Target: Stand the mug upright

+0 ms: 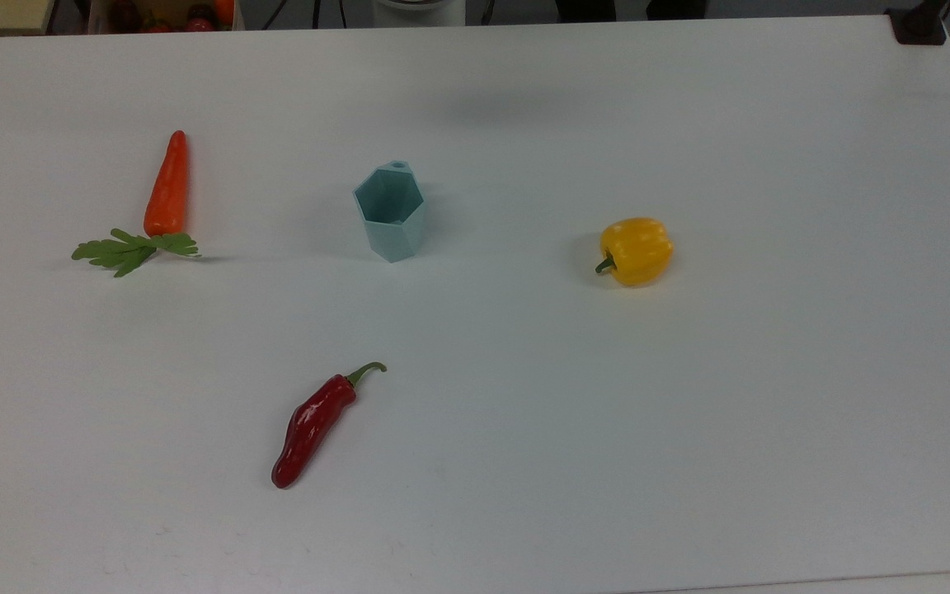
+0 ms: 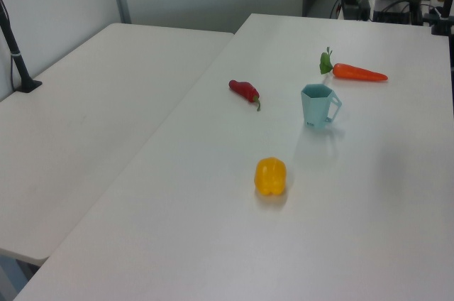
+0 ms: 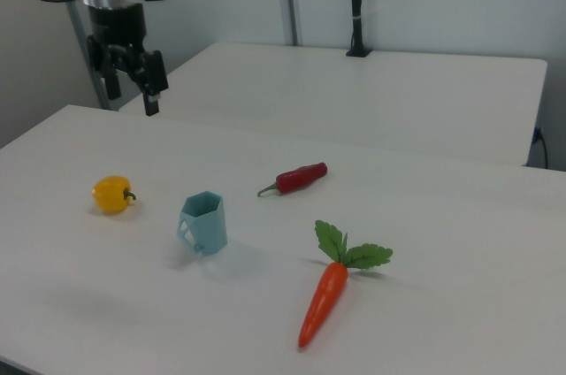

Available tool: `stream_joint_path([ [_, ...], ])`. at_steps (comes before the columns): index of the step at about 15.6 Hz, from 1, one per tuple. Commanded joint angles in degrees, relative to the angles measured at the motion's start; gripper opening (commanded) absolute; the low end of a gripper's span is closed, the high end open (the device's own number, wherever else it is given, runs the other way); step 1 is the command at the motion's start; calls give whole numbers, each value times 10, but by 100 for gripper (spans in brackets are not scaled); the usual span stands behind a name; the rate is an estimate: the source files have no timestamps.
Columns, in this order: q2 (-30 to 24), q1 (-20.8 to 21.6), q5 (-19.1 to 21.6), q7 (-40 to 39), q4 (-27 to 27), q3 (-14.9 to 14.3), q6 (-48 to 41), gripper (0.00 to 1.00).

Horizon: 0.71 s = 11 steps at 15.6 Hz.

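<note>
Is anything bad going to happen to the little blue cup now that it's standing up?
Probably not much. The mug stands upright on the table, apart from the carrot, the red chili and the yellow pepper. Two small risks:
1. Its base is narrower than its rim, so a bump to the table might tip it again.
2. The open pincer hangs up high; if it swung back low, it might knock the mug.

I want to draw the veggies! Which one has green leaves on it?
The carrot. It is orange, with a bunch of green leaves at its wide end. The red chili pepper and the yellow bell pepper have just small green stems.
</note>
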Motion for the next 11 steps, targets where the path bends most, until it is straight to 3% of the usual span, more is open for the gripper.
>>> stream_joint_path([
  [1,-13,5,3,0,-6,-2,-5,100],
  [3,-18,21,3,-50,-28,-13,49,100],
  [8,-18,30,2,-78,-65,-22,165,100],
  [11,-17,50,2,-110,-73,-48,181,100],
])
